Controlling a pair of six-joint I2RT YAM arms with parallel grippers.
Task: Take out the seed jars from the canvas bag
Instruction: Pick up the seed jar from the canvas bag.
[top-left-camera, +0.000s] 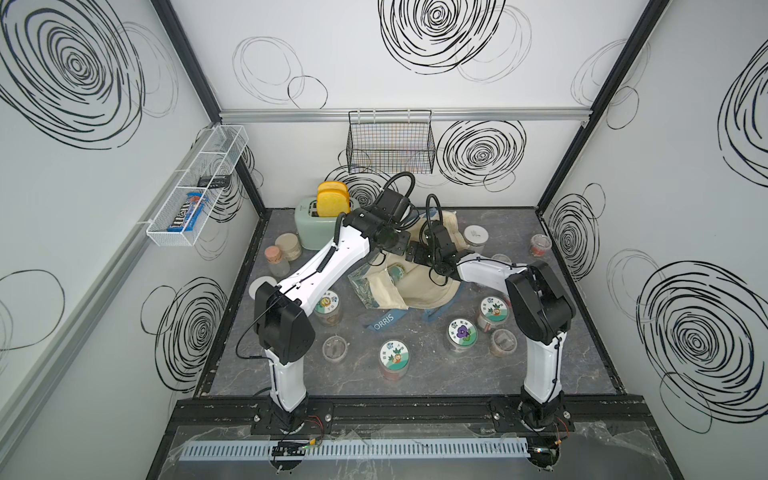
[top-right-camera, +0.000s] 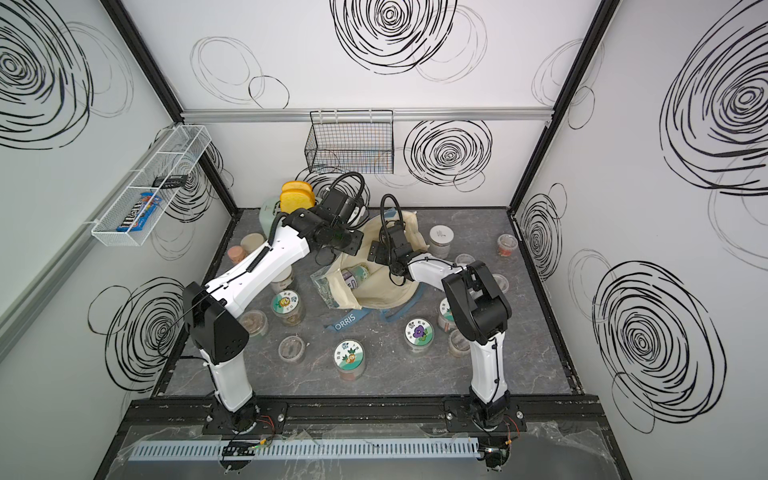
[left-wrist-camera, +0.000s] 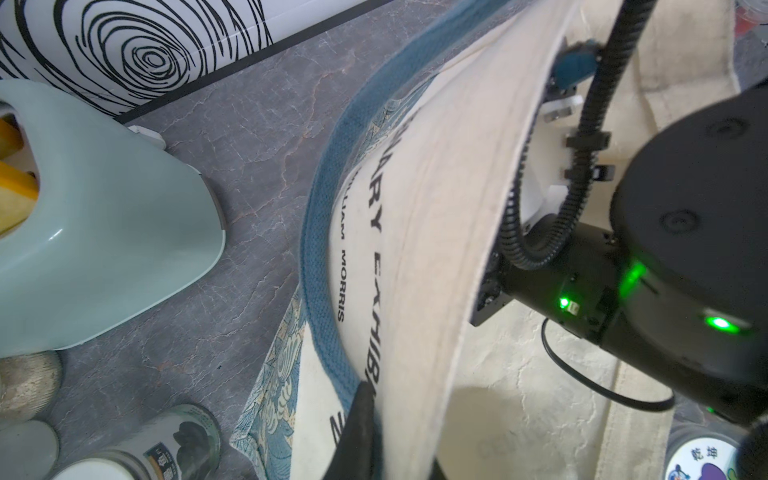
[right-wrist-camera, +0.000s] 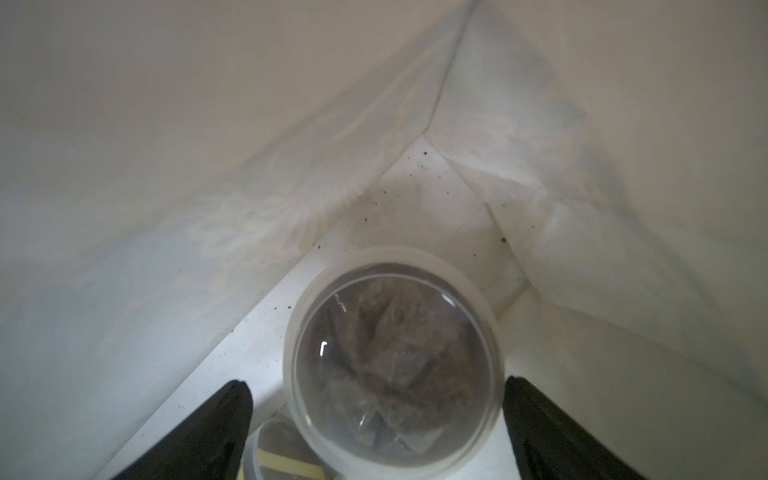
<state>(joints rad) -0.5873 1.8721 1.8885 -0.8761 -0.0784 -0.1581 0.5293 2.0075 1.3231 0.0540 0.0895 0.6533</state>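
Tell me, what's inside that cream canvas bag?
A clear-lidded seed jar of brown contents sits between the fingers of the open right gripper inside the canvas bag; a second jar peeks from beneath. Anything deeper is hidden by cloth.

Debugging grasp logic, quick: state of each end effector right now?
Left end effector: closed on the bag rim.
Right end effector: open around a jar.

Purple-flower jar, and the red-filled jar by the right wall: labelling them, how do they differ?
The purple-flower jar has a white-green sticker lid, the red-filled jar a clear one. The purple-flower jar sits among other jars, the red-filled jar alone. Both stand upright outside the canvas bag.
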